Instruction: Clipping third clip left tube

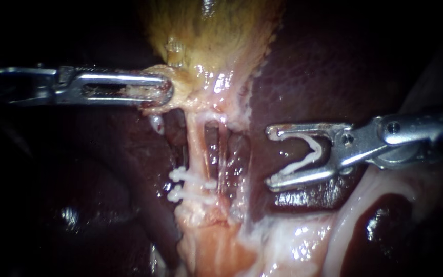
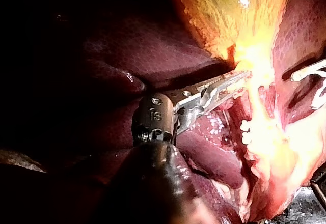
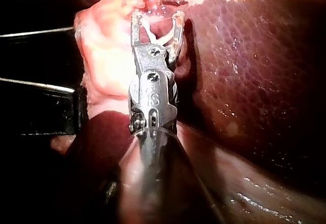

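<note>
My left instrument (image 1: 165, 95) reaches in from the left with its shaft nearly level. Its pincer is closed flat, and the tips of both jaws grip the lower edge of the gallbladder (image 1: 211, 36) between them. My right instrument (image 1: 270, 156) comes in from the right, sloping slightly downward toward its tip, wrist in line with the shaft. Its pincer points left with the jaws standing wide apart, and it carries a white clip (image 1: 301, 163) spread in a V, one leg along each jaw. The two pincers are well apart, and in the endoscope view the left one sits higher than the right
</note>
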Robot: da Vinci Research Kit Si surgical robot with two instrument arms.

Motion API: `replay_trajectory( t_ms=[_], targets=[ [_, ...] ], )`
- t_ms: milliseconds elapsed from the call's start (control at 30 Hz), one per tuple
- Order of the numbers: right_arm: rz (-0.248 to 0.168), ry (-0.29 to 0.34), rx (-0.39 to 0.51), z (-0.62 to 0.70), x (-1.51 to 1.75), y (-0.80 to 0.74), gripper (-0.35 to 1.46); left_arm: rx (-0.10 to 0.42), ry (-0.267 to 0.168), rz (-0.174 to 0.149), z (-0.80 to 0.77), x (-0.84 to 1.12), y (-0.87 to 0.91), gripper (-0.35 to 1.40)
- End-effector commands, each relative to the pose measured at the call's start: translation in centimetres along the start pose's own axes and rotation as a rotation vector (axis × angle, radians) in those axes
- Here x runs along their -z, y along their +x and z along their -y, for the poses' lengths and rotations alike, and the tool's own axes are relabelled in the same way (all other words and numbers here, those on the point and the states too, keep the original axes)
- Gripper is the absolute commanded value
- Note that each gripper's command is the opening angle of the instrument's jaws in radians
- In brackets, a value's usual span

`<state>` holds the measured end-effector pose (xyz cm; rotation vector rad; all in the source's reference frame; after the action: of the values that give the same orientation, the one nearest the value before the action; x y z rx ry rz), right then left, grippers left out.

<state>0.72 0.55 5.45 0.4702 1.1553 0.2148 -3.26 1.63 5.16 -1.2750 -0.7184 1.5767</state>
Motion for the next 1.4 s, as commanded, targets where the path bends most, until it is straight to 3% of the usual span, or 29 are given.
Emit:
replay_trajectory(
  t_ms=[33, 200, 367, 600, 767, 900, 1233, 1300, 1400],
  targets=[
    [0.000, 0.000, 0.000, 0.00, 0.00, 0.00, 0.50, 0.004, -0.009, 0.004, -0.02, 0.06, 0.05, -0.35],
    [-0.001, 0.007, -0.001, -0.01, -0.02, 0.01, 0.50, 0.004, -0.008, -0.023, -0.17, 0.39, 0.31, -0.35],
    [-0.025, 0.023, -0.003, 0.01, -0.10, 0.09, 0.50, 0.002, -0.004, -0.041, -0.26, 0.61, 0.45, -0.35],
    [-0.087, 0.061, -0.062, 0.05, -0.54, 0.42, 0.50, 0.002, 0.000, -0.047, -0.29, 0.60, 0.44, -0.35],
    [-0.103, 0.067, -0.130, -0.03, -0.88, 0.59, 0.50, 0.001, 0.001, -0.047, -0.29, 0.59, 0.42, -0.35],
    [-0.103, 0.059, -0.154, -0.14, -1.09, 0.57, 0.50, 0.001, 0.001, -0.048, -0.29, 0.59, 0.41, -0.35],
    [-0.102, 0.045, -0.218, -0.46, -1.36, 0.24, 0.50, 0.000, 0.003, -0.049, -0.29, 0.57, 0.40, -0.35],
    [-0.099, 0.053, -0.218, -0.49, -1.44, 0.24, 0.50, 0.000, 0.003, -0.049, -0.29, 0.56, 0.40, -0.35],
    [-0.135, 0.065, -0.217, -0.53, -1.59, 0.32, 0.50, 0.000, 0.004, -0.050, -0.29, 0.55, 0.39, -0.35]
  ],
)
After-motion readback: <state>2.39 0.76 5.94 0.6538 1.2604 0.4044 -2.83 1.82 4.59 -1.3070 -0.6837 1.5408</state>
